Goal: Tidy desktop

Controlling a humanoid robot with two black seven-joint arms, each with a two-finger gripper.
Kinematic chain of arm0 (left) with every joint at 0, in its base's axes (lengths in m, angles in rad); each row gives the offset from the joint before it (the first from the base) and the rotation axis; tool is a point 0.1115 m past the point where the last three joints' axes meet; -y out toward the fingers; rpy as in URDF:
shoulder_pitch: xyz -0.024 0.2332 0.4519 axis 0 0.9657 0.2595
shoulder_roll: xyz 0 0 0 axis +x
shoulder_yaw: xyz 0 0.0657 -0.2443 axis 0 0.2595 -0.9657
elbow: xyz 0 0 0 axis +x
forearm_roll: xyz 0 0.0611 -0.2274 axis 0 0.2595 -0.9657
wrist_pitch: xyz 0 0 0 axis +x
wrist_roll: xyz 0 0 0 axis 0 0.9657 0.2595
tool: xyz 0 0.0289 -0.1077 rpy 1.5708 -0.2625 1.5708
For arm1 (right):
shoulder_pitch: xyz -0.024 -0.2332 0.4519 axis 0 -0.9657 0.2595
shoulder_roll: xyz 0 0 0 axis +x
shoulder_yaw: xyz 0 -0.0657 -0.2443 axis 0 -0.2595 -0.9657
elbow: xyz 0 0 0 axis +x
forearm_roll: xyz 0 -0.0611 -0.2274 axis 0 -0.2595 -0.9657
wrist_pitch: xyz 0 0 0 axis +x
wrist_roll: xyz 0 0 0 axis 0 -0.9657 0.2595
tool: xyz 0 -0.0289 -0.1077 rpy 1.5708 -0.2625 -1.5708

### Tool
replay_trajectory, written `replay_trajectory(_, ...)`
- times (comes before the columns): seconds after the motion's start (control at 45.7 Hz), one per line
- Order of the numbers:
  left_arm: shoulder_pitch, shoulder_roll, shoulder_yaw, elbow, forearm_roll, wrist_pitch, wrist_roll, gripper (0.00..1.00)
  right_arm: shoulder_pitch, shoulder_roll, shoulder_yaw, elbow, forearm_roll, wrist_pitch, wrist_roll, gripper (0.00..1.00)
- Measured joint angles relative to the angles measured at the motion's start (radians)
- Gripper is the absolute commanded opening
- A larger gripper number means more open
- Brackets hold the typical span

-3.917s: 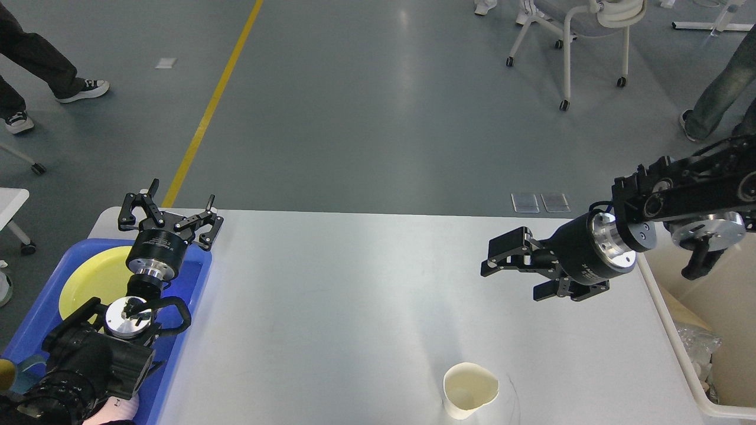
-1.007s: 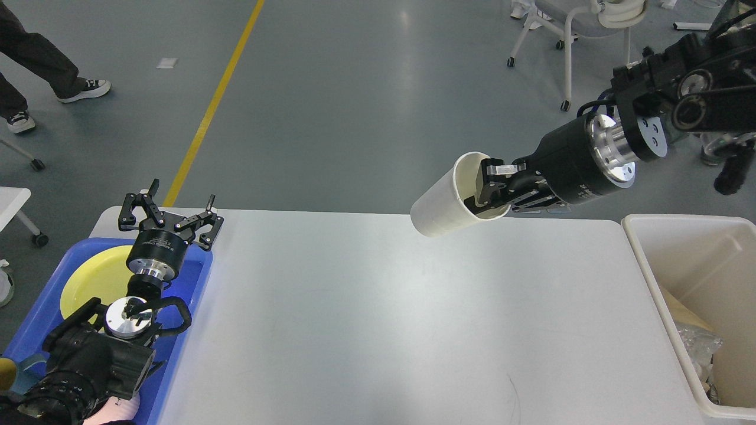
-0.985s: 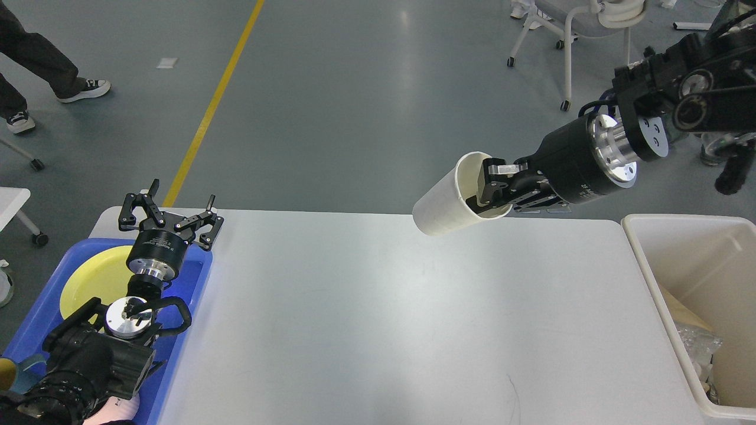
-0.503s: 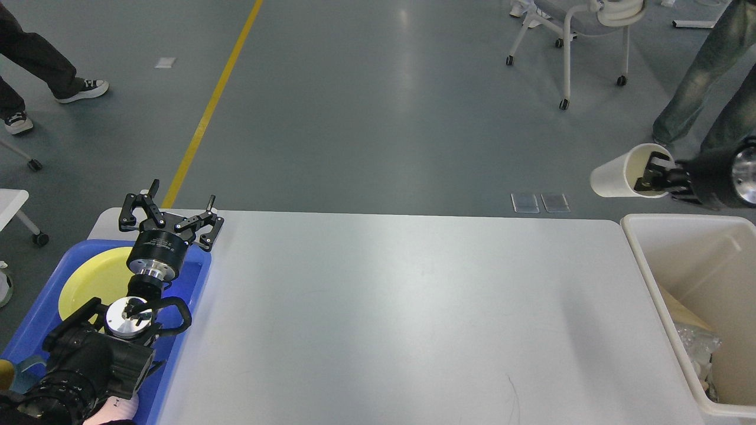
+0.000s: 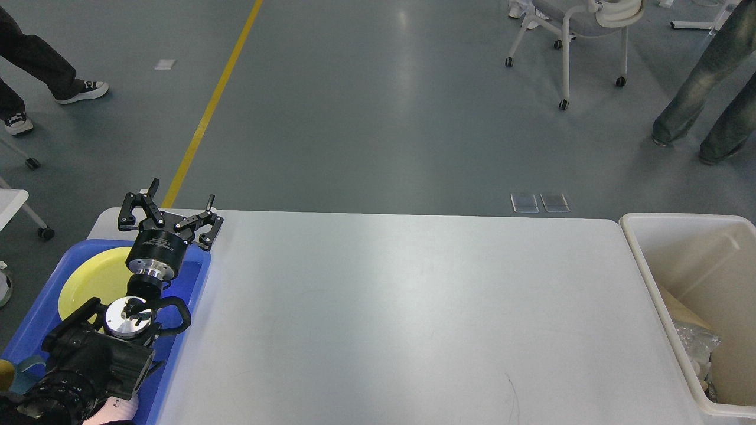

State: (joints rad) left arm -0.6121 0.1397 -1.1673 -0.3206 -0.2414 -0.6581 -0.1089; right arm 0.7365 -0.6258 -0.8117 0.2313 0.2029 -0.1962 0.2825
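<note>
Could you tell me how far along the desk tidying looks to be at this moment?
Nearly finished, by the look of it. Done: the white desktop has nothing standing on it, a yellow plate lies in the blue tray, and some rubbish sits in the off-white bin. In hand: a white cup, in the right gripper; the left gripper is open and empty above the tray, and the right arm is out of view. Left: nothing visible.

The large white, smooth, slightly glossy rectangular desktop (image 5: 413,319) with rounded corners fills the lower part of the view. At its nine o'clock edge lies a blue rectangular plastic tray (image 5: 195,283), partly overhanging the left side. At three o'clock an off-white plastic bin (image 5: 649,277) stands just beside the right edge; whether it touches cannot be told. A thin dark hairline mark (image 5: 512,396) shows near five o'clock.
</note>
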Motion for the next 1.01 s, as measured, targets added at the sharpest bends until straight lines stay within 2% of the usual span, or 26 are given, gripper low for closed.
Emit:
replay_trajectory(0.109,0.000,0.000,0.000,0.000,0.000,0.000,0.000,1.00,-0.175,0.102,0.130,-0.204,0.056,-0.006,-0.003,0.00)
replay_trajectory(0.219,0.000,0.000,0.000,0.000,0.000,0.000,0.000,1.00,-0.239,0.140,0.194,-0.272,0.069,-0.012,-0.005,0.00)
replay_trajectory(0.241,0.000,0.000,0.000,0.000,0.000,0.000,0.000,1.00,-0.243,0.142,0.200,-0.276,0.070,-0.013,-0.005,0.06)
replay_trajectory(0.263,0.000,0.000,0.000,0.000,0.000,0.000,0.000,1.00,-0.247,0.144,0.205,-0.279,0.071,-0.013,-0.005,0.39)
replay_trajectory(0.284,0.000,0.000,0.000,0.000,0.000,0.000,0.000,1.00,-0.249,0.145,0.209,-0.281,0.072,-0.013,-0.005,0.99)
replay_trajectory(0.306,0.000,0.000,0.000,0.000,0.000,0.000,0.000,1.00,-0.251,0.146,0.211,-0.282,0.072,-0.014,-0.005,1.00)
replay_trajectory(0.328,0.000,0.000,0.000,0.000,0.000,0.000,0.000,1.00,-0.252,0.148,0.213,-0.283,0.073,-0.014,-0.005,0.95)
replay_trajectory(0.35,0.000,0.000,0.000,0.000,0.000,0.000,0.000,1.00,-0.253,0.149,0.215,-0.283,0.073,-0.014,-0.005,1.00)
replay_trajectory(0.635,0.000,0.000,0.000,0.000,0.000,0.000,0.000,1.00,-0.257,0.182,0.236,-0.283,0.075,-0.011,-0.001,1.00)
replay_trajectory(1.007,0.000,0.000,0.000,0.000,-0.001,0.000,0.000,1.00,-0.146,0.193,0.550,-0.286,0.076,-0.006,-0.003,1.00)
